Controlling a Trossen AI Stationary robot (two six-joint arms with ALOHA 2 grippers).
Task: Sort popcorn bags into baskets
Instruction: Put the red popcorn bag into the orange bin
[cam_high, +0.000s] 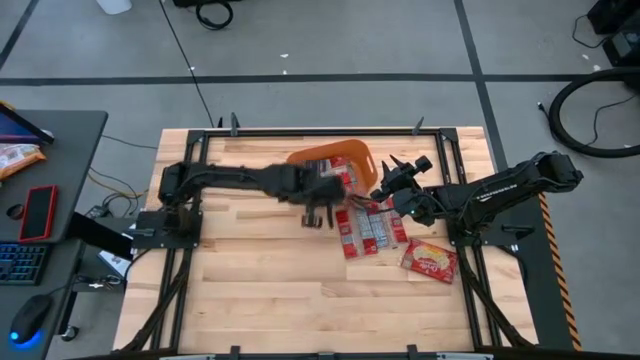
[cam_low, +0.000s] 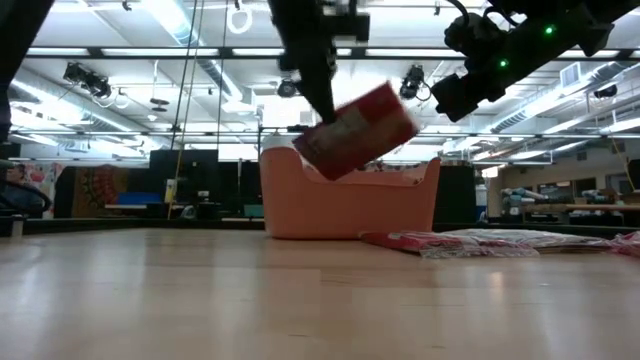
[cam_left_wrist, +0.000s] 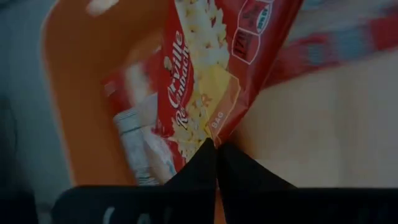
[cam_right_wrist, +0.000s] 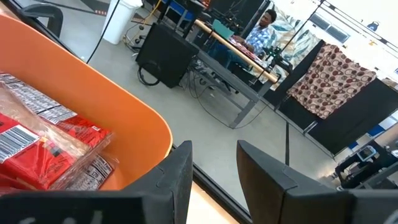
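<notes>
The orange basket (cam_high: 322, 155) (cam_low: 300, 205) stands on the table's far middle, with popcorn bags (cam_right_wrist: 43, 149) lying inside it. My left gripper (cam_high: 318, 205) (cam_left_wrist: 216, 158) is shut on one red popcorn bag (cam_low: 358, 128) (cam_left_wrist: 205, 81), raised at the basket's rim (cam_left_wrist: 74, 93). My right gripper (cam_high: 388, 180) (cam_right_wrist: 214, 165) hovers open at the basket's right end, above its rim (cam_right_wrist: 112, 99), touching nothing. Several more popcorn bags (cam_high: 368, 230) (cam_low: 450, 240) lie flat on the table near the basket, and one (cam_high: 430, 260) lies apart. My left gripper pinches the popcorn bag between its two shut fingers (cam_left_wrist: 199, 165) at the bag's edge, near a corner (cam_left_wrist: 217, 134). The fingers come from above, pointing down (cam_low: 320, 95). The bag is lifted clear of the table and tilted, at the height of the basket's rim.
A desk stands left of the table with a keyboard, a mouse, a red phone (cam_high: 38, 212) and an orange snack bag (cam_high: 18, 157). Bare wood (cam_high: 260, 280) spreads over the table's near and left parts. A person sits at a far desk (cam_right_wrist: 264, 28).
</notes>
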